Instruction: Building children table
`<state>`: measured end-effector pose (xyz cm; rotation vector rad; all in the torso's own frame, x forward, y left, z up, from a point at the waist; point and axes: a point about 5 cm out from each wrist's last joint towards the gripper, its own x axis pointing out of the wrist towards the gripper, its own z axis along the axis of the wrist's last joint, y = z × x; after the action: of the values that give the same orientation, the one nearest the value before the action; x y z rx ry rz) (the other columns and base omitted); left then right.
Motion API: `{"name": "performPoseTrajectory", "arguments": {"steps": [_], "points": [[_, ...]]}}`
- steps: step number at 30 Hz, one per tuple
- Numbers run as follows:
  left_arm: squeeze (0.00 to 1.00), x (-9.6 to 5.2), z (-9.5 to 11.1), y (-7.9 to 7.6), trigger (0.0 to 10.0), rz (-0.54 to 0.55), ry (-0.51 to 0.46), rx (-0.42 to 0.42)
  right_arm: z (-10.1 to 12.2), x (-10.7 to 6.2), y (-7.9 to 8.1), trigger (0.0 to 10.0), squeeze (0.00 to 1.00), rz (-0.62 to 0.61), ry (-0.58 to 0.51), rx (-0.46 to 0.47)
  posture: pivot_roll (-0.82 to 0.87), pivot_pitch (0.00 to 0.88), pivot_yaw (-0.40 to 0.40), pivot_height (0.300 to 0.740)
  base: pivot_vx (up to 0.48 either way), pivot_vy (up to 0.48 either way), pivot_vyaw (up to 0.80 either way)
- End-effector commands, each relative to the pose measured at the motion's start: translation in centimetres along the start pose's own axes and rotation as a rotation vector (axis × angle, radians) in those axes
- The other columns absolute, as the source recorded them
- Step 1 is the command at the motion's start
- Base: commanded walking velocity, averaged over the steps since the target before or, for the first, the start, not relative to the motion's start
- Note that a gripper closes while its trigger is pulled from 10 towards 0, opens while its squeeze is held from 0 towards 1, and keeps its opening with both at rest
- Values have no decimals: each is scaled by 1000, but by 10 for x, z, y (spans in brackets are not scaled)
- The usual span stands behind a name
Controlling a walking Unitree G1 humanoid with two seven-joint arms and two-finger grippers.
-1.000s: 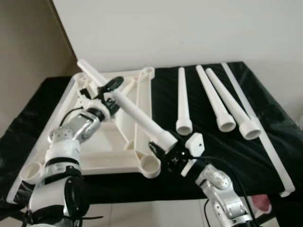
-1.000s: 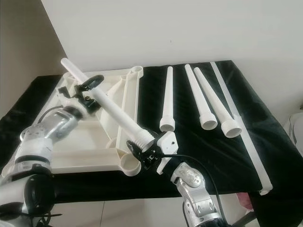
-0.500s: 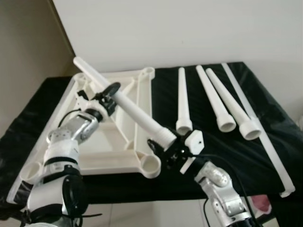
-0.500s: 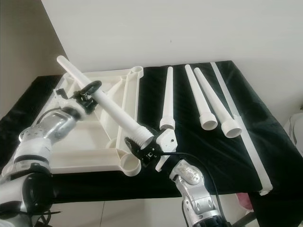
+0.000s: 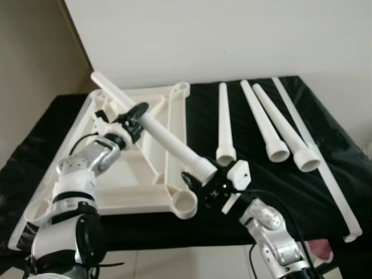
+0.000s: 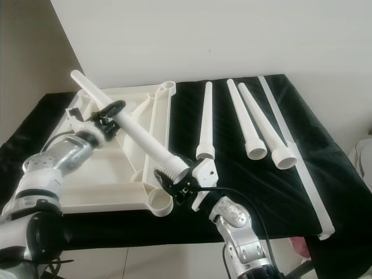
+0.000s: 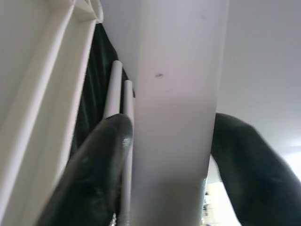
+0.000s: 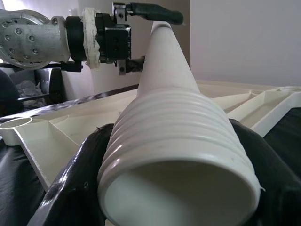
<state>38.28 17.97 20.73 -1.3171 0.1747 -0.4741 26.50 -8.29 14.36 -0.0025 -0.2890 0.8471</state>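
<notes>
From the left eye view, the upturned tabletop (image 5: 125, 168) lies on the black cloth (image 5: 261, 186), and everything is best placed against it. One white leg (image 5: 160, 131) is held slanting in the air above the tabletop, its threaded wide end just beside the near socket (image 5: 185, 203) at the tabletop's near right corner. The left gripper (image 5: 132, 114) is clamped round the leg's narrow upper half, over the tabletop's middle; the right gripper (image 5: 204, 185) is clamped round the threaded collar. Three spare legs (image 5: 273, 125) lie on the cloth to the right of the tabletop, well apart from it, with a long strip (image 5: 317, 157) beyond them.

The right eye view tells the same (no socket of the tabletop seems to carry a leg yet), so by my judgement the build is barely begun: four legs remain to be screwed in, this one first.

In the left wrist view, both black fingers (image 7: 94, 174) press against the leg's smooth shaft (image 7: 176, 117).

In the right wrist view, the ribbed thread (image 8: 178, 141) fills the grip, fingers tight on either flank, tabletop ribs behind.
</notes>
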Motion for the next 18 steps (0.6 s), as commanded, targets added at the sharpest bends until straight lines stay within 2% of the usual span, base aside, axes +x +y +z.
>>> {"name": "performPoseTrajectory", "arguments": {"steps": [1, 9, 13, 14, 16, 17, 18], "points": [[1000, -9, 3, -14, 10000, -398, -6, 14, 0, 0, 1, 10000, 0, 3, -5, 15, -115, 5, 123, 740, 0, 0, 0], [1000, -10, -1, -15, 10000, -414, 21, 44, 0, -1, 1, 10000, 0, 15, -3, 15, -113, 0, 110, 740, 0, 0, 0], [1000, -8, -6, -15, 10000, -402, 55, 105, 1, 0, 1, 10000, 0, 24, -2, 17, -112, 1, 104, 740, 0, 0, 0], [0, -8, -7, -15, 10000, -404, 58, 109, 1, 0, 1, 10000, 0, 26, -2, 17, -112, 1, 104, 740, 0, 0, 0], [0, -8, -7, -15, 10000, -407, 53, 124, 0, 1, 3, 10000, 0, 38, 1, 26, -112, 0, 103, 740, 0, 0, 0], [0, -8, -7, -15, 941, -407, 46, 122, 0, 1, 4, 10000, 0, 44, 3, 26, -112, 0, 99, 740, 0, 0, 0], [0, -8, -6, -15, 941, -408, 42, 119, 0, 1, 4, 10000, 0, 48, 4, 26, -112, 0, 99, 740, 0, 0, 0]]}}
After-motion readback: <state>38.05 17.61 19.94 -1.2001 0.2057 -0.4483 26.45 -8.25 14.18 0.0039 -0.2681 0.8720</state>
